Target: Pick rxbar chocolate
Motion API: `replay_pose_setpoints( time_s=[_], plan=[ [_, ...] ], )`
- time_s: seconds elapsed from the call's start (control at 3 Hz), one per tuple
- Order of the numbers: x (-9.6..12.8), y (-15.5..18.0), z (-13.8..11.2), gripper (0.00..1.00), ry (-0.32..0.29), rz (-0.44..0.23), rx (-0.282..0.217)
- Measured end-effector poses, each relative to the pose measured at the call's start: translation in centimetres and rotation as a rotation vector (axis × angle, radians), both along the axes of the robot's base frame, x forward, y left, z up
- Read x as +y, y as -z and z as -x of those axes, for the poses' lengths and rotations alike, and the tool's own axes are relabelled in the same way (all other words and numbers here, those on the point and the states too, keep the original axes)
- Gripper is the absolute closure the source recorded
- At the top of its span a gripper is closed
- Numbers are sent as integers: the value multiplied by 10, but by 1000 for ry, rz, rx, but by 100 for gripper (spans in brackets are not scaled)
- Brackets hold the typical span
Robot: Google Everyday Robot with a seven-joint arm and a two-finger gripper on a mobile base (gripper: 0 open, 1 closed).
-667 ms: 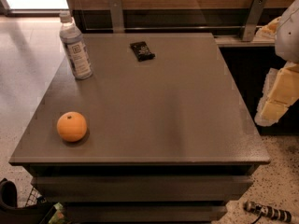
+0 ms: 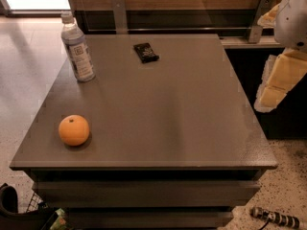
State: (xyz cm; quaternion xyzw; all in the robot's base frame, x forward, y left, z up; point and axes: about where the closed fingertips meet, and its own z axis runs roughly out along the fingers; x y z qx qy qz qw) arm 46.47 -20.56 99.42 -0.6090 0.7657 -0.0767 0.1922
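The rxbar chocolate (image 2: 146,52) is a small flat black-wrapped bar lying on the far middle of the grey table (image 2: 172,123). My gripper (image 2: 277,83), pale yellow with a white arm above it, hangs off the table's right edge. It is well to the right of the bar and nearer the camera, and touches nothing.
A clear labelled bottle (image 2: 77,49) with a white cap stands at the far left of the table. An orange (image 2: 74,130) sits at the near left. A wooden wall with metal brackets (image 2: 119,14) runs behind the table. A dark bag (image 2: 19,212) and a small tool (image 2: 276,218) lie on the floor.
My gripper has shifted slightly up and to the left at the table's right edge. The bar, bottle and orange have not moved.
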Motion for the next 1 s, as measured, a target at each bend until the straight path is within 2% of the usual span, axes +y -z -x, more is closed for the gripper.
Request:
replay_pose_setpoints(
  time_s=[0.33,0.67,1.0],
  plan=[
    [12,-15,-48,0,61,-24,-69],
    [25,-19,-97,0,172,-97,-122],
    [24,-15,-142,0,271,-219,-158]
  ],
)
